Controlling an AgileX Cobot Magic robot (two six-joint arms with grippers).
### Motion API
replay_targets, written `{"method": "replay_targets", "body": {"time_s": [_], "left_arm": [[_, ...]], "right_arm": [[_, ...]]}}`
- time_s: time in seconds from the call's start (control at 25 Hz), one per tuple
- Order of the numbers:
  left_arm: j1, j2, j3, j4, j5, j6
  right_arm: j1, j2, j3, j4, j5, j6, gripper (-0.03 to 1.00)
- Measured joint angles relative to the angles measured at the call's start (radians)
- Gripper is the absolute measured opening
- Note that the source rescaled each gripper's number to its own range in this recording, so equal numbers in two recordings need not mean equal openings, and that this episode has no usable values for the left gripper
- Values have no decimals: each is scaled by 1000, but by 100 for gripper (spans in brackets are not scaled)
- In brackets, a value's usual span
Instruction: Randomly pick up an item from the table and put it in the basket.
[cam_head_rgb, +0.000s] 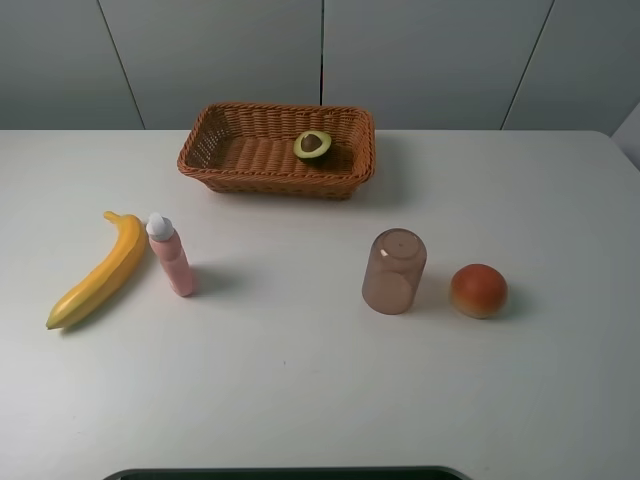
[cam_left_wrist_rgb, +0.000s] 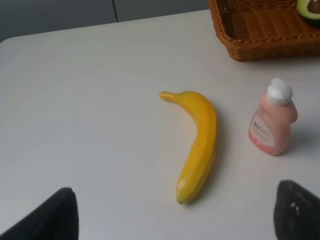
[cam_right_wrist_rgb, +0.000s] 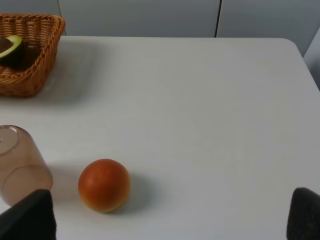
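Avocado half (cam_head_rgb: 313, 145) sits cut-side up inside the basket (cam_head_rgb: 270, 170), toward its right end, while both grippers (cam_left_wrist_rgb: 175, 212) (cam_right_wrist_rgb: 170, 215) hang wide open, holding nothing.

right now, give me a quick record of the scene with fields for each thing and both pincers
avocado: half, lying inside the basket
banana: on the table, far left
pink bottle: upright, just right of the banana
cup: upside down, translucent brown
orange fruit: right of the cup
left pincer: open, empty
right pincer: open, empty
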Motion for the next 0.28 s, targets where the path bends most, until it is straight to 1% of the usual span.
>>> {"method": "replay_targets", "body": {"time_s": [0.28], "left_arm": [[0, 0, 0, 0, 0, 0]], "right_arm": [[0, 0, 0, 0, 0, 2, 98]]}}
